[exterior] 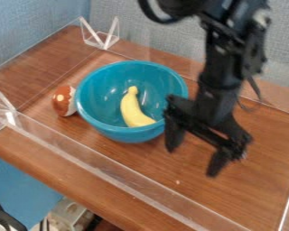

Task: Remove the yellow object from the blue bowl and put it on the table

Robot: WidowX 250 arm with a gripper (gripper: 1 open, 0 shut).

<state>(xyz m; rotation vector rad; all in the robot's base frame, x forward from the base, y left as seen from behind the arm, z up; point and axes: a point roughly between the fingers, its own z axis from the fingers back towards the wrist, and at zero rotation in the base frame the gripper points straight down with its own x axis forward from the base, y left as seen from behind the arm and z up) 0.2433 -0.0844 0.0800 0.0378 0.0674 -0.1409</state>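
Lying curved, glossy yellow object [136, 108] in teal blue bowl [98, 88] | tool [195, 155] spread wide, empty

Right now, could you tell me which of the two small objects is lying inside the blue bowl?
The yellow banana lies inside the blue bowl. The round red-brown and cream object sits outside on the table, at the bowl's left rim.
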